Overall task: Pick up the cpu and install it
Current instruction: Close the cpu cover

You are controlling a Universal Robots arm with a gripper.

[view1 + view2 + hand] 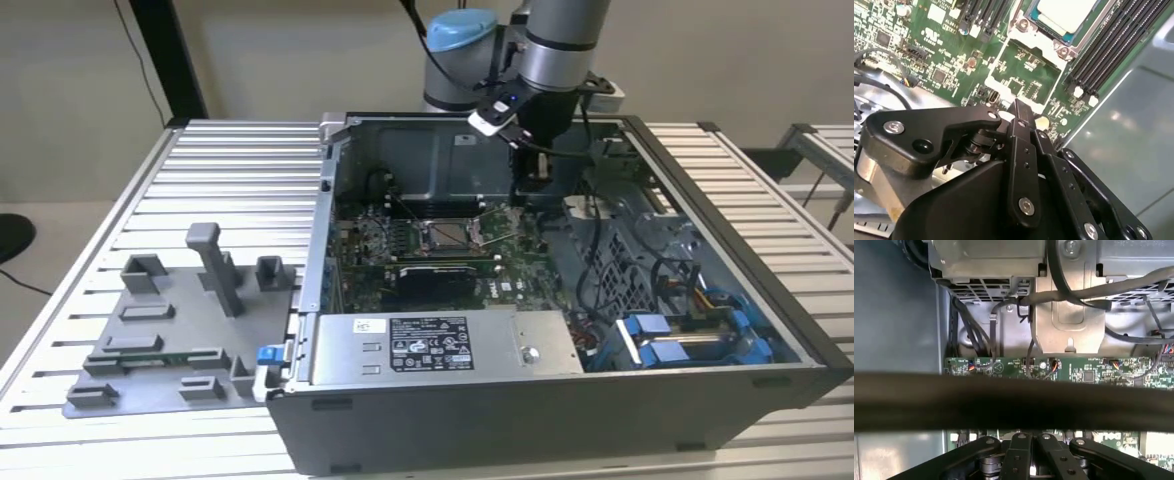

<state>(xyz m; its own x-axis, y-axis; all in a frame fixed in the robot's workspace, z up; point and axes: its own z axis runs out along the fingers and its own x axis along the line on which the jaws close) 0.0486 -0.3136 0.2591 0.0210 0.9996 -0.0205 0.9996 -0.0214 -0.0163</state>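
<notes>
Cpu (1064, 12) is sitting in the socket (1024, 24) while pincer (1020, 107) is hovering near it, pinched narrow, empty.

silver arm (554, 45); blue cap (461, 30); black hand (1020, 111)

socket (441, 238) clear above | cables (597, 262) crowd exterior view's right | power supply (441, 345) nearside

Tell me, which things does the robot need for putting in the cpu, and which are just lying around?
For the job: the cpu, inside the socket frame; the gripper above the motherboard.
Just lying about: grey fixture blocks on the table; power supply; blue brackets.
</notes>
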